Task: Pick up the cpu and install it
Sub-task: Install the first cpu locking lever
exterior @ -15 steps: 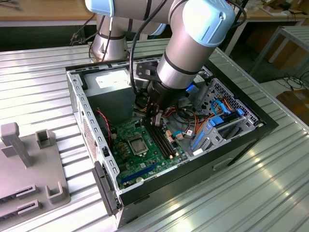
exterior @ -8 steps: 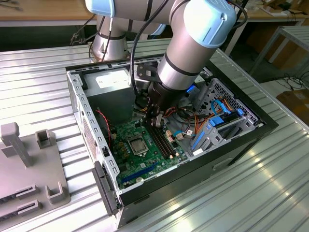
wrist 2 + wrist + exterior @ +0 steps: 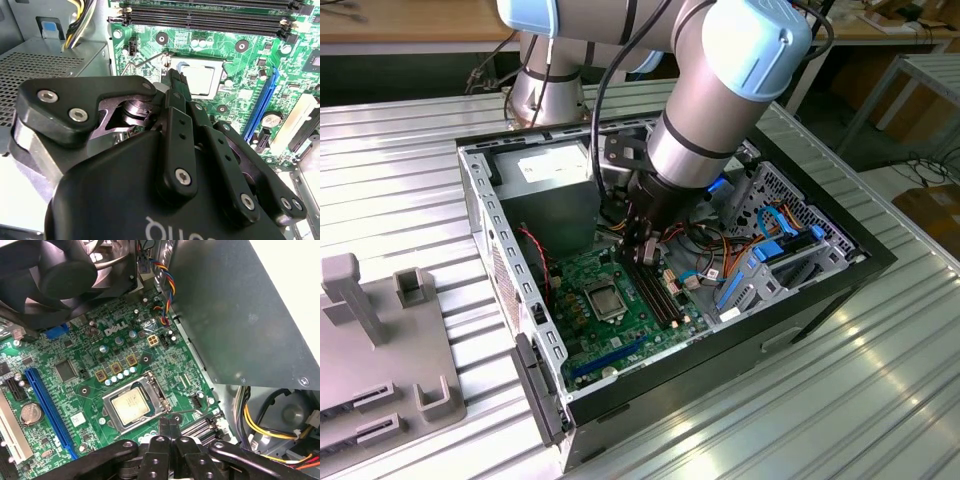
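Observation:
The cpu [image 3: 131, 406], a small square chip with a silver-grey face, lies flat in the metal-framed socket on the green motherboard [image 3: 75, 347]. It also shows in the second wrist view [image 3: 202, 80] and in the exterior view [image 3: 604, 297]. My gripper [image 3: 169, 423] hangs inside the computer case just beside the socket, above its thin wire lever [image 3: 192, 412]. Its black fingers are pressed together with nothing between them, as the second wrist view also shows [image 3: 175, 80]. In the exterior view the gripper [image 3: 645, 250] sits a little above and behind the socket.
The open computer case [image 3: 510, 270] lies on a ribbed metal table. A grey power supply [image 3: 235, 310] and a black fan [image 3: 65, 270] flank the socket. Memory slots [image 3: 210, 17], a blue card slot [image 3: 47, 407] and loose cables [image 3: 740, 250] crowd the board. A grey fixture [image 3: 380, 340] stands at the exterior view's left.

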